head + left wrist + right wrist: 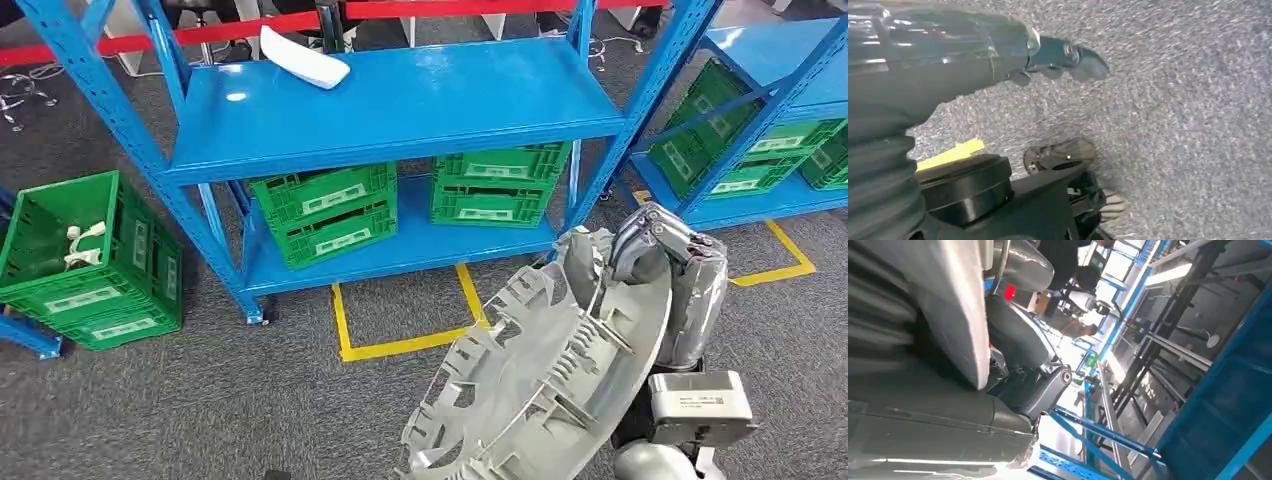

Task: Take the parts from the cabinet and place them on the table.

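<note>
Before the blue shelving (400, 105), green crates (325, 212).

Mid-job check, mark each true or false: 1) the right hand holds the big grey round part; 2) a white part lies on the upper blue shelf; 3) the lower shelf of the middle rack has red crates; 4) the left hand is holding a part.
1) True: the right hand grips the grey round part at its rim.
2) True: a white part lies on the upper blue shelf.
3) False: the crates there are green.
4) False: the left hand hangs over the carpet, holding nothing.
</note>
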Robot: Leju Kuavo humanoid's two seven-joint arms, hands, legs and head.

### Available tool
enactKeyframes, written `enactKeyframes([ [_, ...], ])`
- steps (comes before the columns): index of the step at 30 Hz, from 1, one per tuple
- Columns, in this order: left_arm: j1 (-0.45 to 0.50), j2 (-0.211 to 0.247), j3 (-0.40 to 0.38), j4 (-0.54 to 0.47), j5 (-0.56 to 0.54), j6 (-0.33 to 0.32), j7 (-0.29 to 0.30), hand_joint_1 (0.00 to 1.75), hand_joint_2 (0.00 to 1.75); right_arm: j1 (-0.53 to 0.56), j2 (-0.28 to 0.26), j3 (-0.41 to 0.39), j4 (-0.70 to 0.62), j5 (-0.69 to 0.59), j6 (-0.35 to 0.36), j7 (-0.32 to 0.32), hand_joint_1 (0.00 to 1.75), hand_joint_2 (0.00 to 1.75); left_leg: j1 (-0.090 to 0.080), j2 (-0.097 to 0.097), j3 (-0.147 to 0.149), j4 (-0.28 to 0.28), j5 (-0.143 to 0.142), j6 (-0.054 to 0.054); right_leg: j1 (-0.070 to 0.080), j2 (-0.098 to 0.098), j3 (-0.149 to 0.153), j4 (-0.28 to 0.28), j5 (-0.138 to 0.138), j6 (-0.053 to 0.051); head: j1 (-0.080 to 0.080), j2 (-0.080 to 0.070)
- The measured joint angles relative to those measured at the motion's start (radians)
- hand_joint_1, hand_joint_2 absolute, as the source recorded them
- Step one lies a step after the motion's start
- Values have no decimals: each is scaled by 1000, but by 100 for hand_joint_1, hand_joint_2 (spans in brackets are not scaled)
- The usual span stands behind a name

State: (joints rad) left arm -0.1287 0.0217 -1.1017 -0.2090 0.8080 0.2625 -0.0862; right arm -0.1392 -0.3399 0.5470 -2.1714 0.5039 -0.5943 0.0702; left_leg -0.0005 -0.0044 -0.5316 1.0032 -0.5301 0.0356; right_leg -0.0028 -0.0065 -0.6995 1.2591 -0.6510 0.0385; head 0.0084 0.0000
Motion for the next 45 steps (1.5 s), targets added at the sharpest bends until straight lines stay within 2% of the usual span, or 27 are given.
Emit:
enactKeyframes([
  [1,0,0,0,0,-1,1,-1,0,175,0,0,0,0,-1,0,0,175,175,-1,0,-13,1,10,-1,-1,0,0,48,-4,1,3,0],
  [3,0,0,0,0,-2,1,-1,0,175,0,-1,0,0,-2,0,0,175,175,-2,1,-43,4,30,-4,-4,0,43,33,56,1,5,0],
  [5,0,-1,0,0,-2,1,-1,0,175,-1,-2,-1,0,-2,0,0,175,175,-2,1,-63,4,48,-10,-6,1,155,-123,114,-5,7,0],
  [6,0,-2,0,0,-2,1,-2,0,175,-3,-2,-2,-1,-2,0,0,175,175,-3,1,-69,4,55,-16,-6,6,222,-219,108,-10,10,0],
  [7,-1,-3,0,0,-2,1,-3,0,175,-5,-2,-2,-2,-2,0,0,175,175,-8,2,-73,7,62,-21,-3,10,260,-291,100,-16,12,0],
  [10,1,-3,0,0,-3,1,-4,0,175,-4,-4,-2,-3,-3,0,-1,175,175,-4,4,-89,1,94,-41,2,10,248,-304,104,-30,7,0],
  [11,1,-3,0,0,-3,1,-5,0,175,-4,-5,-2,-3,-5,0,0,175,175,-5,5,-98,6,82,-47,-6,3,242,-315,116,-43,8,0],
  [12,3,-3,0,0,-3,1,-3,0,175,-3,-5,-1,-3,-9,0,0,175,175,-2,5,-109,25,43,-52,-3,0,231,-314,125,-49,4,0],
  [14,2,-4,0,0,-3,0,0,0,175,-1,-6,-1,-3,-15,0,-1,175,175,1,5,-147,159,-79,-57,1,-2,206,-307,140,-62,-8,0],
  [15,2,-4,0,0,-2,0,3,0,175,0,-6,-1,-3,-16,0,-1,175,175,1,5,-166,238,-121,-59,4,-4,191,-302,146,-64,-11,0],
  [16,2,-4,0,0,-2,0,5,0,175,0,-6,-1,-2,-19,1,-1,175,175,0,5,-174,290,-135,-60,6,-4,177,-296,153,-65,-14,0],
  [18,2,-6,0,0,-2,0,6,0,175,1,-6,-1,0,-24,2,-1,175,175,-1,4,-140,289,-86,-56,10,-5,146,-281,162,-66,-17,0],
  [20,2,-6,0,0,-1,0,6,0,175,0,-6,-1,0,-29,5,-2,175,175,-3,2,-49,170,-14,-43,16,-3,125,-269,167,-64,-19,0],
  [21,2,-6,0,0,0,0,6,0,175,0,-7,-1,0,-33,7,-2,175,175,-8,-3,13,80,-9,-27,14,-4,119,-263,170,-63,-18,0],
  [22,1,-5,0,0,1,0,5,0,175,-2,-7,-1,0,-35,8,-3,175,175,-12,-2,46,25,-24,-16,20,-5,111,-257,173,-59,-17,0],
  [25,2,-8,0,0,6,0,5,0,175,-5,-7,-1,3,-44,17,-4,175,175,-20,-2,42,6,-19,-14,9,-6,103,-259,193,-42,-23,0],
  [26,3,-11,0,0,7,0,4,0,175,-5,-7,-1,3,-45,19,-5,175,175,-10,-2,50,-19,-14,-10,14,-4,99,-258,192,-37,-24,0],
  [28,0,-17,0,-2,9,1,-2,0,175,-11,-8,-1,4,-51,21,-11,175,175,-2,-1,47,-41,-12,-2,10,0,68,-195,129,-20,-13,0],
  [30,3,-21,0,-2,9,0,-6,0,175,-10,-8,0,9,-57,23,-18,175,175,0,3,38,-39,-5,-3,-1,2,16,-37,49,-7,-8,0],
  [31,4,-23,0,-2,9,1,-7,0,175,-10,-8,0,11,-58,23,-20,175,175,0,6,34,-36,-3,-5,-6,2,0,20,29,-1,-6,0],
  [33,4,-23,0,-2,10,1,-8,0,175,-10,-8,0,14,-63,24,-21,175,175,3,9,27,-31,1,-9,-16,2,23,8,58,6,-2,0],
  [35,3,-26,0,-2,10,1,-11,0,175,-11,-8,0,15,-64,24,-21,175,175,8,9,25,-24,-1,-15,-25,1,108,-149,140,13,3,0],
  [36,3,-27,0,-2,10,1,-13,0,175,-11,-9,0,16,-64,24,-22,175,175,9,9,24,-20,-4,-22,-29,2,148,-233,163,18,7,0],
  [37,1,-26,0,-2,9,2,-13,0,175,-12,-8,0,18,-66,24,-24,175,175,4,8,16,-15,-3,-30,-21,8,158,-244,152,16,14,0],
  [41,3,-28,0,-2,5,6,9,0,175,-2,-8,0,18,-76,26,-35,175,175,5,9,-5,-6,6,-54,-20,9,144,-258,148,-20,5,0],
  [43,2,-27,0,-2,5,14,28,0,175,-2,-6,0,18,-85,26,-45,175,175,9,8,-25,42,-46,-61,-20,4,143,-263,155,-34,-4,0],
  [45,2,-27,0,-2,7,19,32,0,175,-1,-6,0,22,-92,29,-52,175,175,9,6,-83,176,-120,-63,-15,2,136,-263,158,-44,-18,0],
])
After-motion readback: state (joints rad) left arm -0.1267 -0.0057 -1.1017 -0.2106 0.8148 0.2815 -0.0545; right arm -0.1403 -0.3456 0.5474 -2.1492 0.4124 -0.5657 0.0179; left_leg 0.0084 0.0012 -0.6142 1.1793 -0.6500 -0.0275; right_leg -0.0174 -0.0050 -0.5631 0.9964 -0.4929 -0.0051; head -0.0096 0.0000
